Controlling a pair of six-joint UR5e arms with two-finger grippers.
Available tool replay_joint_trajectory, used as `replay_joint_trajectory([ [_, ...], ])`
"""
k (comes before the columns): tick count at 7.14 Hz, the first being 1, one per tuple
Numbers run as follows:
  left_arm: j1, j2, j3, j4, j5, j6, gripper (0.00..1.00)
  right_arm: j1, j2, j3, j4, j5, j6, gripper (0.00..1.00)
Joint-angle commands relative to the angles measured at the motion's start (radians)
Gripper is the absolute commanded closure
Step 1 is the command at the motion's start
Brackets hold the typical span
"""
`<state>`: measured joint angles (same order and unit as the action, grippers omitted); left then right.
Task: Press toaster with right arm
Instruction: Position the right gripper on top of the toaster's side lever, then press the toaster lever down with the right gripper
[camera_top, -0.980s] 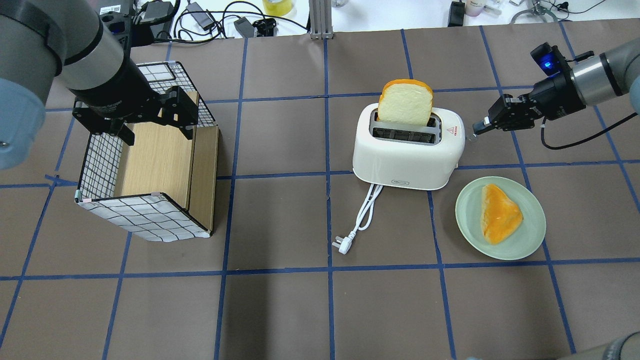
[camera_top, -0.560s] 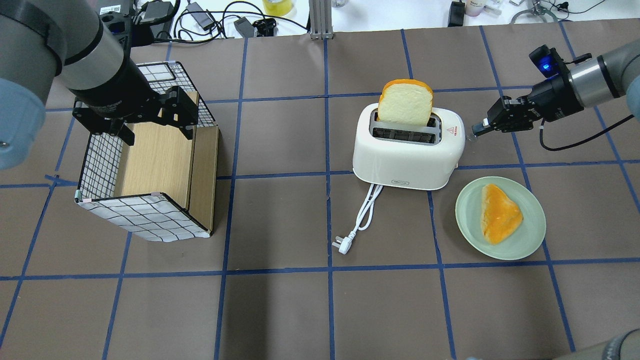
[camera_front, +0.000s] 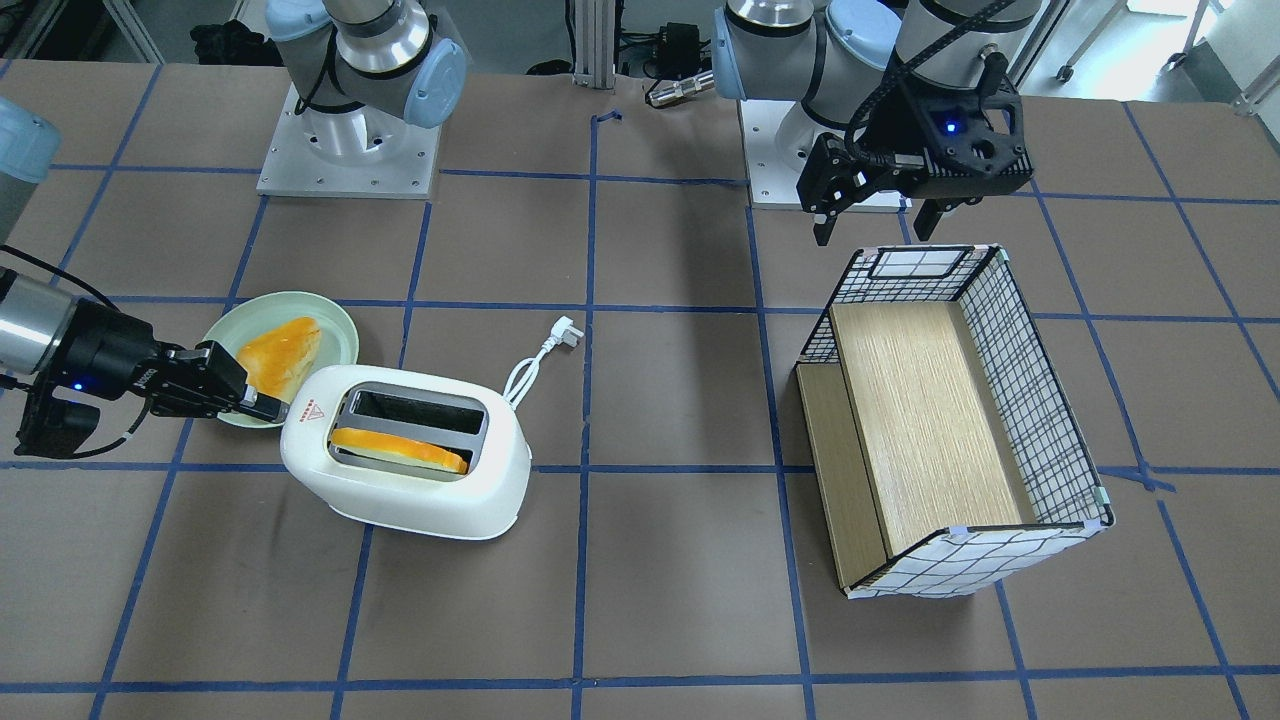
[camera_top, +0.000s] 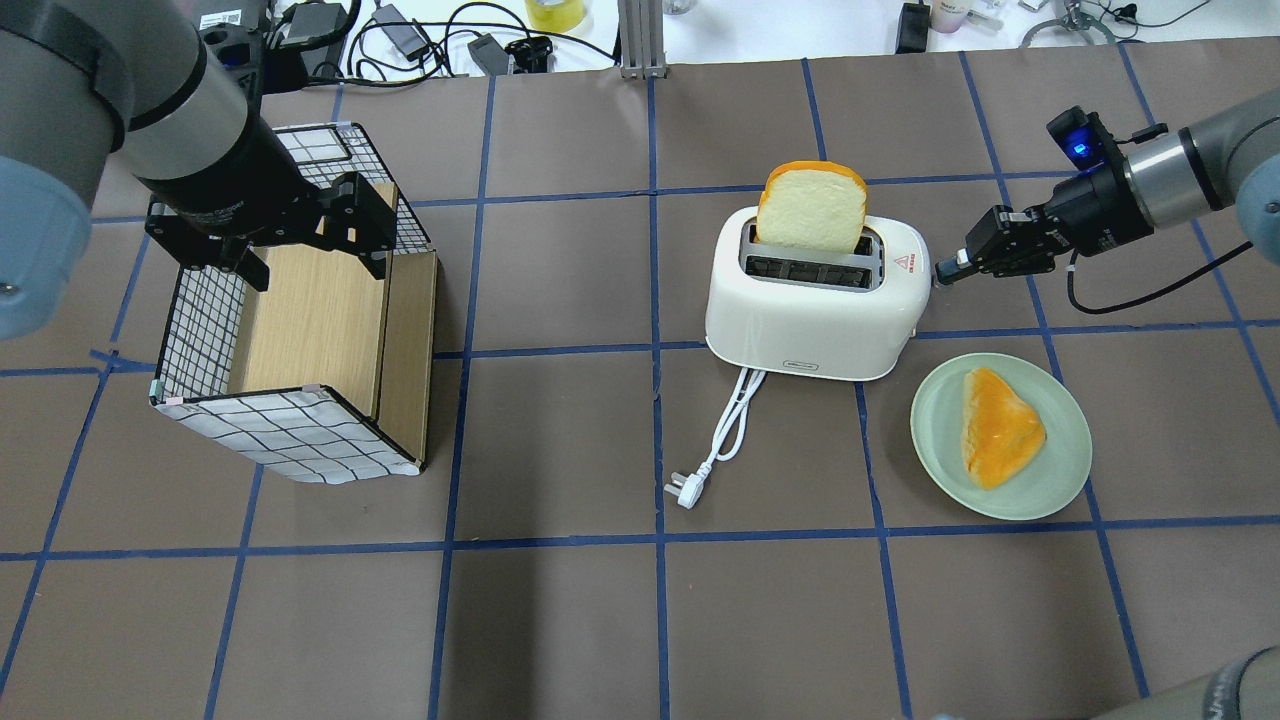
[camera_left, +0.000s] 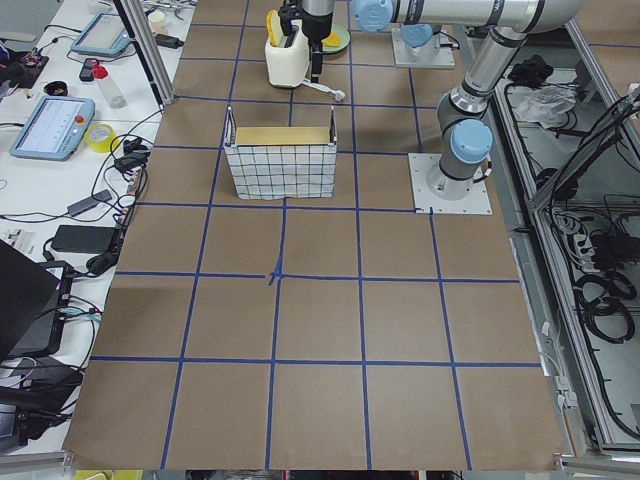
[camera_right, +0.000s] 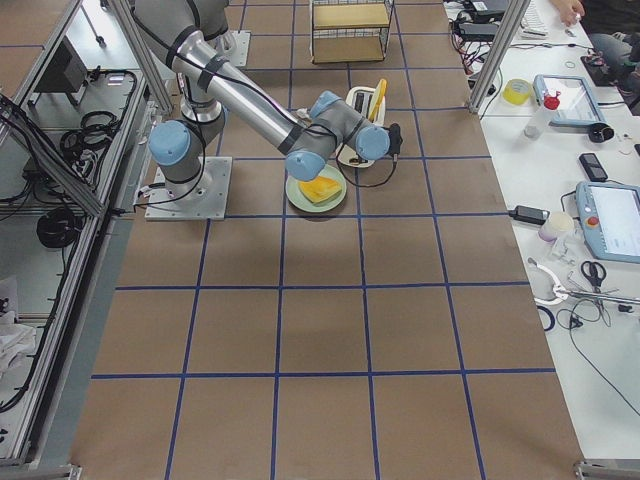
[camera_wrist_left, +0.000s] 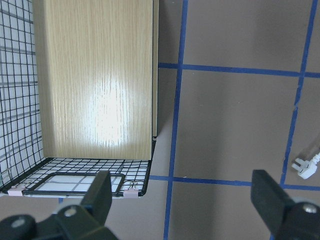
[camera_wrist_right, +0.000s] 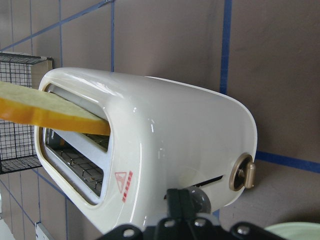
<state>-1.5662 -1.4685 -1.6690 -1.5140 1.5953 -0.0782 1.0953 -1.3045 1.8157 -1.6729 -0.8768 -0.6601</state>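
While I'm watching the feeds from my desk, the toaster (camera_top: 810, 310) is sitting upright on the surface (camera_top: 560, 620), right of centre in the overhead view and well apart from the wire basket (camera_top: 290, 440) on the left. A bread slice (camera_top: 810, 208) is standing up out of the slot farther from the robot, and the other slot is showing bare. The cord (camera_top: 735, 420) is trailing off the robot-side face, with the plug (camera_top: 685, 493) lying loose on the surface. A green plate (camera_top: 1060, 480) is sitting just beside the toaster's right front corner, carrying another orange-crusted piece of bread (camera_top: 1000, 425).

The right hand (camera_top: 945, 270) is reaching in sideways with its fingers clenched together and nothing between them. The tip is sitting right at the toaster's end face, by the red triangle end. In the wrist view it's lined up with the lever slot, next to a little gold knob (camera_wrist_right: 242, 172), and it looks to be touching.

The left hand (camera_top: 315, 250) is hovering over the far end of the basket, fingers spread wide and grasping nothing.
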Motion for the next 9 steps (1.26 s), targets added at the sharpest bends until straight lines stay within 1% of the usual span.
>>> replay_joint_trajectory([
  [1,0.0,-0.001,0.0,0.0,0.0,0.0,0.0,0.0,0.019,0.005,-0.001,-0.008,-0.003,1.0],
  [5,0.0,0.0,0.0,0.0,0.0,0.0,0.0,0.0,0.057,0.005,-0.001,-0.053,-0.004,1.0],
  [6,0.0,0.0,0.0,0.0,0.0,0.0,0.0,0.0,0.077,0.005,-0.002,-0.085,-0.004,1.0],
  [9,0.0,0.0,0.0,0.0,0.0,0.0,0.0,0.0,0.096,0.011,-0.018,-0.116,0.0,1.0],
])
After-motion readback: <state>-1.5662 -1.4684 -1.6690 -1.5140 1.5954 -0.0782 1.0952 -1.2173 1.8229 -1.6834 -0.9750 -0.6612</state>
